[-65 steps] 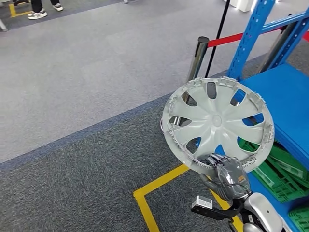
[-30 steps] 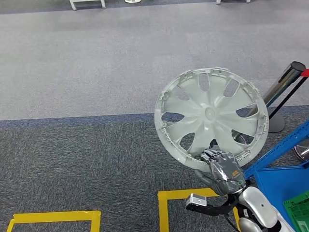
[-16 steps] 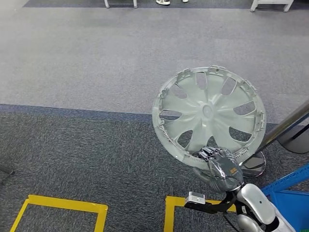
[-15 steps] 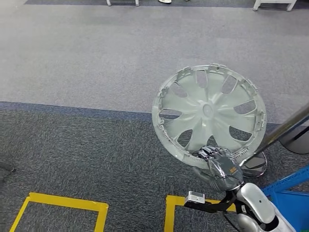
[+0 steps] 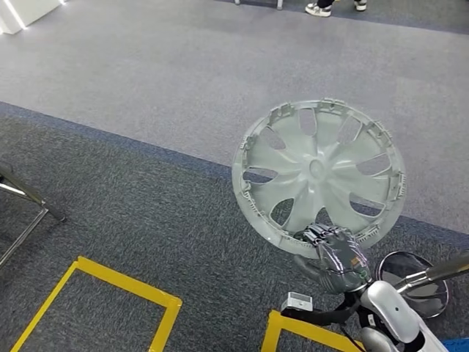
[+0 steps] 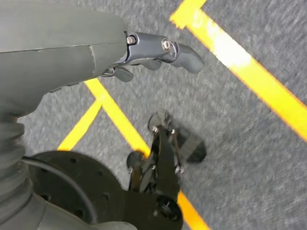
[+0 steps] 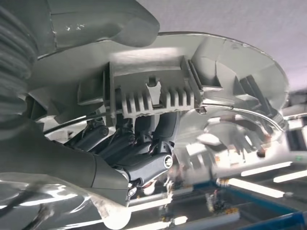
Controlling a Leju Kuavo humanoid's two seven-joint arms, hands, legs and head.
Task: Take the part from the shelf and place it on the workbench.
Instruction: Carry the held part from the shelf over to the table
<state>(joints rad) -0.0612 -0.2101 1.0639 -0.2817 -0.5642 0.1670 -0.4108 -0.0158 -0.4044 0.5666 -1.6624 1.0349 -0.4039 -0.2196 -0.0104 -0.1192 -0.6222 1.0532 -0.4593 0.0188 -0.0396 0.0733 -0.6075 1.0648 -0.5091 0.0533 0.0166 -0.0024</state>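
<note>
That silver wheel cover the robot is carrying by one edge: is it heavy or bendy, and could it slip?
The wheel cover looks like thin plastic with big cut-outs, so probably light. It stays flat though the right hand grips just one spot on its rim, which suggests it is fairly stiff. Held so far off-centre, it could tilt or slip; the small rim clips look breakable.

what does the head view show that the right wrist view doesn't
Head view alone: the wheel cover's whole round spoked face above grey carpet, yellow floor tape, a chrome stanchion base, and a person's shoes at the far edge.

Right wrist view alone: the cover's ribbed clip up close, with the dark fingers curled under the rim.

Both: the right hand gripping the cover's rim.
</note>
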